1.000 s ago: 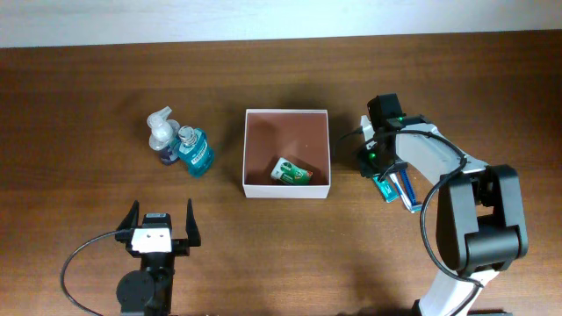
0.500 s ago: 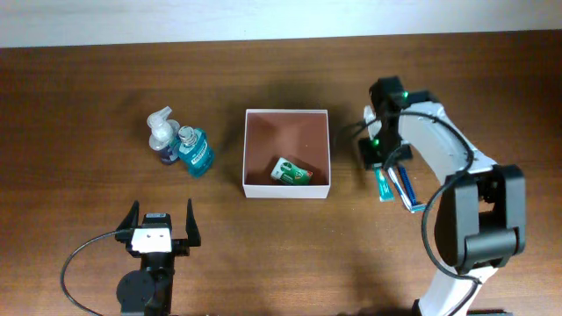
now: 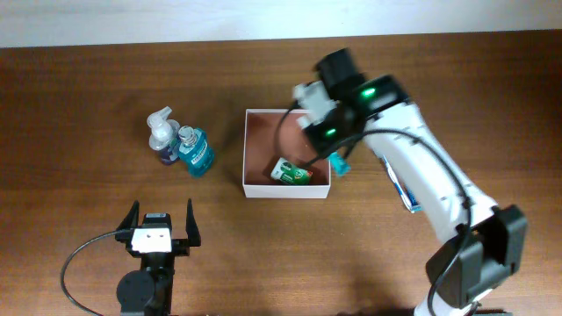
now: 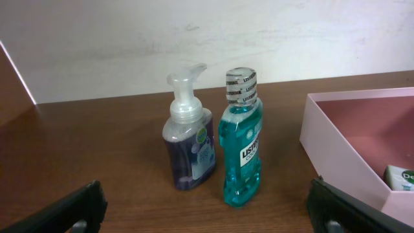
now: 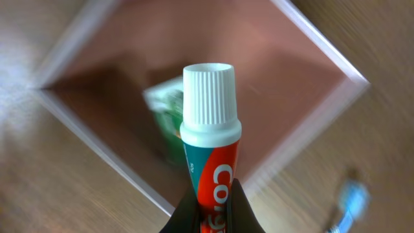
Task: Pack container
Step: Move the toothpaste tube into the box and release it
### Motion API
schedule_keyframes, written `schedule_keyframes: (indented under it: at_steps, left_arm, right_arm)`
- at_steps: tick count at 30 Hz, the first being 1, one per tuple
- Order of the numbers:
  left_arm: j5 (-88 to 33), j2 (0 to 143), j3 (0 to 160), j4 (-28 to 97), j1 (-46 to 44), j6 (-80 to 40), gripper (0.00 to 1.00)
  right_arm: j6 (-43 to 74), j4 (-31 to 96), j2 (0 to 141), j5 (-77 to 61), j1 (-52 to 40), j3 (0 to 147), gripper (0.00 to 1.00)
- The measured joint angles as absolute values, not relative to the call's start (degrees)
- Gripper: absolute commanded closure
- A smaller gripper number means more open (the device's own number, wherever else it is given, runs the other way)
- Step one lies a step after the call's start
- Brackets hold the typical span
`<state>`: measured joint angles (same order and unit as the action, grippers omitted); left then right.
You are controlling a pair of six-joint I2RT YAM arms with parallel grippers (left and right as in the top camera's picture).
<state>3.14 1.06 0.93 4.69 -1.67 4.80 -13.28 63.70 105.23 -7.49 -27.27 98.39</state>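
Right end effector (image 3: 332,151) was over the container's (image 3: 243,158) right wall, with a teal tube (image 3: 339,165) poking out just outside it. Green packet (image 3: 291,172) lay inside, near that wall. Pump bottle (image 3: 161,136) and teal bottle (image 3: 195,151) stood touching, left of the container. Left end effector (image 3: 162,211) sat front-left of it, jaws wide.

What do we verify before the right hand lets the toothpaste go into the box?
1. Grip: right hand shut on the toothpaste tube: ok.
2. Position: the tube's cap sits over the container interior in the wrist view: ok.
3. Room: green packet lies in the near-right part, and the rest of the floor is bare: ok.
4. Drop height above the floor: cannot tell.
5. Arm at rest: the wrist view is blurred: no.
6. Left hand open, apart from the container: ok.
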Motion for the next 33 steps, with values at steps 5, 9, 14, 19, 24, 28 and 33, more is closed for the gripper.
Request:
schedule_keyframes:
  at_steps: [5, 9, 14, 19, 24, 28, 33]
  left_arm:
    - [3.14, 1.06, 0.93, 4.69, -1.67, 4.78, 0.01]
    - [3.14, 1.06, 0.93, 4.69, -1.67, 4.78, 0.01]
    - [3.14, 1.06, 0.93, 4.69, -1.67, 4.80, 0.01]
    - [3.14, 1.06, 0.93, 4.69, -1.67, 4.78, 0.01]
    - [3.14, 1.06, 0.93, 4.69, -1.67, 4.78, 0.01]
    - [3.14, 1.06, 0.93, 4.69, -1.67, 4.78, 0.01]
    - [3.14, 1.06, 0.93, 4.69, -1.67, 4.80, 0.01]
  right_arm:
    - [-15.88, 59.99, 106.83, -6.94, -32.86, 98.39, 0.86]
    - [-17.30, 59.53, 108.97, -6.22, -33.08, 98.37, 0.64]
    - [-18.52, 59.51, 110.98, -5.56, -32.99, 98.35, 0.42]
    - [-15.92, 61.63, 110.98, -4.49, -32.69, 98.83, 0.36]
    - [-9.13, 67.70, 110.63, -2.68, -29.04, 102.83, 0.34]
    - [-6.15, 70.59, 108.90, -2.09, -22.72, 104.20, 0.34]
    - [-3.09, 75.20, 108.29, -1.08, -13.26, 104.12, 0.34]
